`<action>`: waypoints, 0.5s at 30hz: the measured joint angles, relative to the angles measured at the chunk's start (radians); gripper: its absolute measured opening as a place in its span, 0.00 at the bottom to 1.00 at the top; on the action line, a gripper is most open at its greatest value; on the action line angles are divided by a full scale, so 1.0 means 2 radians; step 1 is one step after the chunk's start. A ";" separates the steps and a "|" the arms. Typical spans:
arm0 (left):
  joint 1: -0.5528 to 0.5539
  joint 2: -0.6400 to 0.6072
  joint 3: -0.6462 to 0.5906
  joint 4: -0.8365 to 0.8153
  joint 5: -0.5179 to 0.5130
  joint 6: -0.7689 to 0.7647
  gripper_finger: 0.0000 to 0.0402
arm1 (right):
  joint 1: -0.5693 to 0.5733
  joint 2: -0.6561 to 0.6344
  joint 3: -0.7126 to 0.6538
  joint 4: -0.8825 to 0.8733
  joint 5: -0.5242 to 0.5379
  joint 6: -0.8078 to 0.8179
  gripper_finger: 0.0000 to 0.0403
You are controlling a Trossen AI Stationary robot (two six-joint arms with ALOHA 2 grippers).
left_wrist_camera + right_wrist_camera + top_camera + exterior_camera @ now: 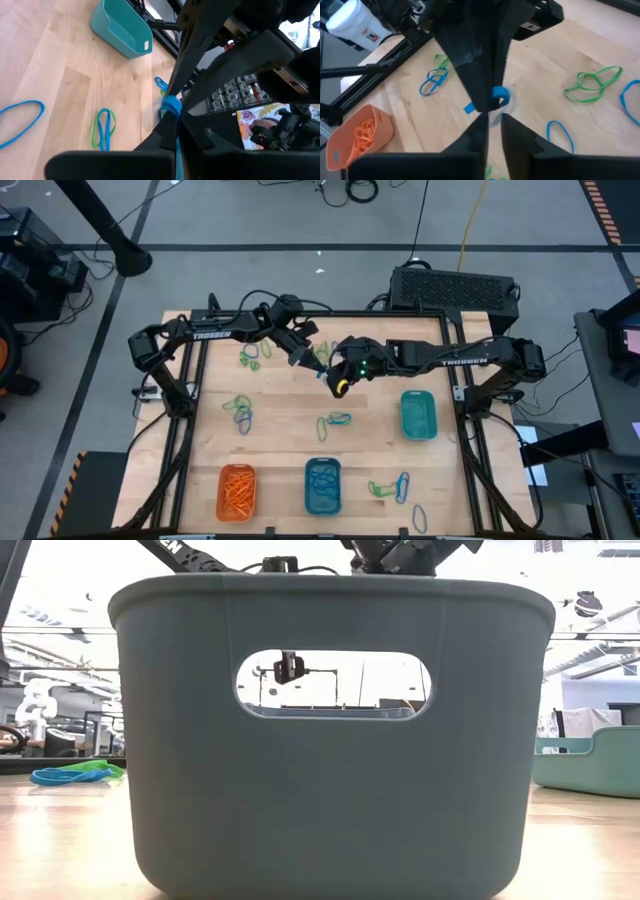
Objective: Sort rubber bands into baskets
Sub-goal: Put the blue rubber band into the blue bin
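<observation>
On the bench (290, 442), starting at my left, the orange basket (237, 491) sits near the front edge, full of orange rubber bands (238, 488). Behind it, green and blue loose bands (240, 412) lie in a small tangle, and another green and blue cluster (254, 355) lies further back.

My left hand (312, 361) reaches in over the middle rear of the bench. Its fingers are pressed together on a blue rubber band (171, 106), which shows as a bright blue knot between the dark tips in the left wrist view.

The blue basket (322, 485) stands at centre front with blue bands inside; in the low view its wall fills nearly everything. Just behind it lies another green and blue pair (335, 421).

My right hand (335, 380) meets the left one tip to tip over mid-bench, and the same blue band sits right at its tips in the right wrist view. Its fingers are nearly closed and just starting to open.

Further right, the teal basket (417, 414) rests by the right rail, with more loose loops (396, 487) at the front right.
</observation>
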 joint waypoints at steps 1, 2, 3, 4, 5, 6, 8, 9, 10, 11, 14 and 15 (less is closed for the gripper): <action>0.000 0.000 0.000 0.000 -0.001 0.000 0.01 | 0.000 0.000 0.000 0.000 -0.001 -0.006 0.13; 0.000 0.000 0.000 -0.001 -0.002 0.000 0.01 | 0.000 0.000 0.000 0.000 -0.001 -0.013 0.16; -0.001 0.000 0.000 -0.002 -0.003 -0.001 0.01 | 0.000 0.000 0.000 -0.001 -0.003 -0.021 0.19; -0.002 0.000 0.000 -0.002 -0.004 -0.001 0.01 | 0.000 0.000 0.000 -0.004 -0.005 -0.026 0.22; -0.004 0.000 0.000 -0.003 -0.006 -0.003 0.01 | 0.001 0.000 0.000 -0.010 -0.012 -0.030 0.25; -0.007 0.000 0.000 -0.005 -0.009 -0.009 0.01 | 0.002 0.000 0.000 -0.018 -0.023 -0.033 0.28; -0.018 0.000 0.000 -0.008 -0.018 -0.014 0.01 | 0.007 0.000 0.000 -0.036 -0.039 -0.037 0.33; -0.026 0.000 0.000 -0.013 -0.023 -0.014 0.01 | 0.012 0.000 0.000 -0.046 -0.040 -0.038 0.35; -0.036 0.000 0.000 -0.019 -0.029 -0.014 0.01 | 0.019 0.000 0.000 -0.054 -0.039 -0.039 0.37; -0.046 0.000 0.000 -0.028 -0.036 -0.014 0.01 | 0.026 0.000 0.000 -0.062 -0.035 -0.043 0.38; -0.080 0.000 0.000 -0.054 -0.065 -0.014 0.01 | 0.056 0.000 0.000 -0.084 0.001 -0.050 0.40; -0.092 0.000 0.000 -0.062 -0.078 -0.014 0.01 | 0.067 -0.003 0.000 -0.092 0.013 -0.053 0.41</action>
